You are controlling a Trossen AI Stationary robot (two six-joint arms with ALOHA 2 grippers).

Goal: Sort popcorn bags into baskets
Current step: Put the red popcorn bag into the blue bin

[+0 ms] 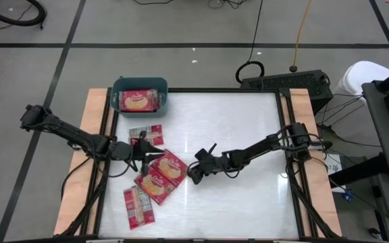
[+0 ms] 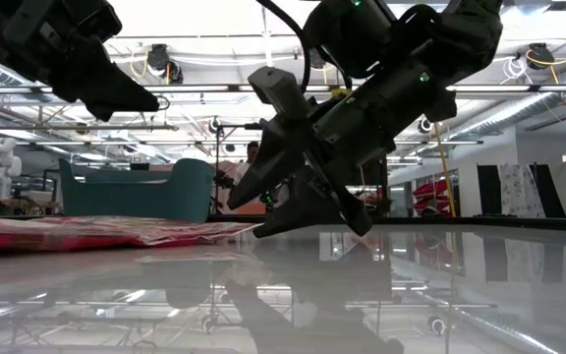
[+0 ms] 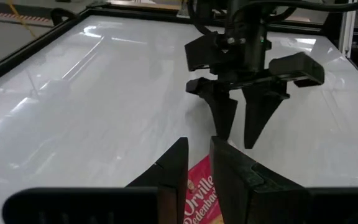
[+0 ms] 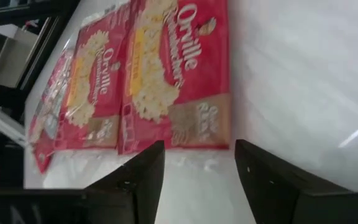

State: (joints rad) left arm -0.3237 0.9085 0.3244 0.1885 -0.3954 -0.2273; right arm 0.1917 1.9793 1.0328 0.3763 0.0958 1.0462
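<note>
Popcorn bags lay in two places: one red packet (image 1: 138, 100) sat face up inside the teal basket (image 1: 118, 88) at the table's far left corner, and the rest were spread on the white table (image 1: 248, 135) in front of it. Of those, one small packet (image 1: 145, 134) lay nearest the basket, two face-up packets (image 1: 169, 167) overlapped at the middle of the group, and a pale-backed packet (image 1: 138, 206) lay nearest the front edge.

Left claw (image 1: 147, 150) hung over the loose group, beside the overlapping pair — its fingers (image 3: 176, 171) stood close together with a narrow gap, and no packet was seen between them. Right claw (image 1: 196, 172) reached in low from the right side, just beside the edge of the overlapping pair; its fingers (image 4: 143, 177) were parted and empty, a face-up packet (image 4: 178, 74) lying directly ahead of them on the table.
</note>
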